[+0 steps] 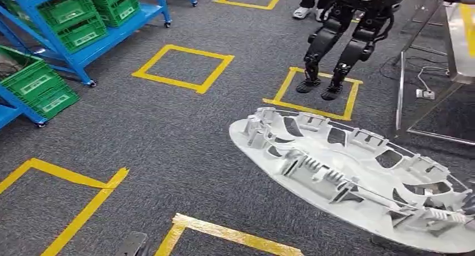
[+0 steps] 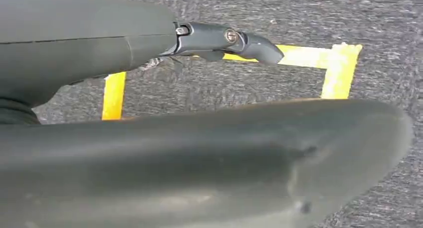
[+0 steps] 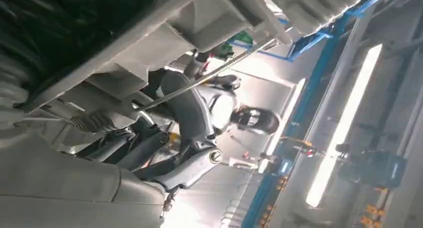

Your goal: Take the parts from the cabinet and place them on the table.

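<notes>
A large white oval part (image 1: 347,172) with ribs and cut-outs hangs tilted above the carpet on the right of the head view. My right hand (image 3: 184,163) grips it at its near right end; in the right wrist view the dark fingers curl under the part's ribbed underside (image 3: 149,43). A dark bit of that hand (image 1: 469,204) peeps out at the part's right edge. My left hand (image 2: 219,38) hangs over the floor with nothing in it, a finger stretched out apart from the thick grey thumb (image 2: 199,158).
Another humanoid robot (image 1: 344,37) stands in a yellow floor square ahead, with a person's feet (image 1: 305,12) behind it. Blue racks with green crates (image 1: 73,21) line the left. A metal-framed table (image 1: 456,43) stands at the far right. Yellow tape squares (image 1: 185,68) mark the carpet.
</notes>
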Robot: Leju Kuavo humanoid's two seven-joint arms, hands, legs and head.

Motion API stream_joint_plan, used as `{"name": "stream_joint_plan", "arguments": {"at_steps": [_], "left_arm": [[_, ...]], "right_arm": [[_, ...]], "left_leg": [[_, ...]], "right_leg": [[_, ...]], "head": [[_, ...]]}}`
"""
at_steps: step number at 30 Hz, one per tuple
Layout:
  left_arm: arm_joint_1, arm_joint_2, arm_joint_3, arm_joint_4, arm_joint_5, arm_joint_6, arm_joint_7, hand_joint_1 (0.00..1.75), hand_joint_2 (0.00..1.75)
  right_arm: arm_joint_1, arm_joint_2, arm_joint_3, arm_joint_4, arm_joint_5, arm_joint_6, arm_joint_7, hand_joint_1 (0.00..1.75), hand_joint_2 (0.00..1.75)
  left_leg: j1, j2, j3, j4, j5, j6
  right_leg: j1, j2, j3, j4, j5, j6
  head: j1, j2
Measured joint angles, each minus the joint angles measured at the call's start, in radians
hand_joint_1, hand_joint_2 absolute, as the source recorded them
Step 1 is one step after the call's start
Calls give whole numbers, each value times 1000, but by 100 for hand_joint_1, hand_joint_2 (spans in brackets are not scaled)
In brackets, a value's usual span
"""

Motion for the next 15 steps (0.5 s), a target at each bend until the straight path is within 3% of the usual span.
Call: {"name": "stream_joint_plan", "arguments": {"at_steps": [1, 2, 3, 6, 7, 8, 9, 11, 12, 13, 14, 15], "left_arm": [[-1, 0, 0, 0, 0, 0, 0, 0, 0], [-1, 2, 0, 0, 0, 0, 0, 0, 0], [0, 2, 0, 0, 0, 0, 0, 0, 0], [-2, 2, 0, 0, 0, 0, 0, 0, 0], [-2, 2, 0, 0, 0, 0, 0, 0, 0], [-3, 2, 0, 0, 0, 0, 0, 0, 0], [-2, 2, 0, 0, 0, 0, 0, 0, 0], [3, 2, 0, 0, 0, 0, 0, 0, 0], [4, 2, 0, 0, 0, 0, 0, 0, 0], [5, 2, 0, 0, 0, 0, 0, 0, 0], [5, 2, 0, 0, 0, 1, 0, 0, 0], [4, 2, 0, 0, 0, 3, 0, 0, 0]], "right_arm": [[-1, 0, 0, 0, 0, 0, 0, 175, 175], [-5, 0, 0, 1, 0, 0, 0, 175, 175], [-3, 0, 0, 0, 0, 0, 0, 175, 175], [0, 0, -2, 0, 0, 0, 1, 175, 175], [1, 0, -2, 0, 0, 0, 0, 175, 175], [-1, 0, -2, 0, 0, 0, 0, 175, 175], [-1, 0, -2, 0, 0, 0, 0, 175, 175], [-1, 0, -3, 0, 0, 0, 0, 175, 175], [-1, 0, -3, 0, 0, 0, 0, 175, 175], [0, 0, -3, 0, 0, 1, 1, 175, 175], [-1, 0, -3, 0, 0, 4, 3, 175, 175], [0, 0, -3, 0, 0, 5, 3, 175, 175]], "left_leg": [[-1, 4, 1, 6, -5, -8], [-10, 8, -3, 14, -12, -17], [-10, 11, -4, 16, -12, -22], [-6, 27, 1, 15, -14, -33], [-2, 14, -1, 25, -27, -40], [-1, -10, -17, 65, -60, -41], [-1, -25, -52, 147, -106, -41], [-2, -33, -126, 307, -167, -40], [-2, -33, -143, 339, -167, -36], [-4, -33, -140, 326, -145, -31], [-7, -35, -119, 273, -102, -23], [-11, -40, -81, 182, -48, -10]], "right_leg": [[-2, -26, 45, -82, 20, 4], [9, -36, 62, -99, -1, -2], [6, -24, 57, -97, 4, -21], [10, -7, 52, -96, 4, -41], [7, -3, 54, -98, 7, -48], [7, 2, 54, -98, 7, -54], [9, 8, 53, -98, 8, -60], [14, 22, 51, -98, 8, -64], [17, 30, 51, -98, 8, -65], [20, 39, 52, -98, 8, -65], [23, 48, 53, -98, 9, -66], [27, 59, 56, -98, 9, -66]], "head": [[1, 0], [5, 0], [0, 0], [2, 0], [0, 0], [-4, 0], [-5, 0], [-5, 0], [-5, 0], [-5, 0], [-5, 0], [-5, 0]]}}
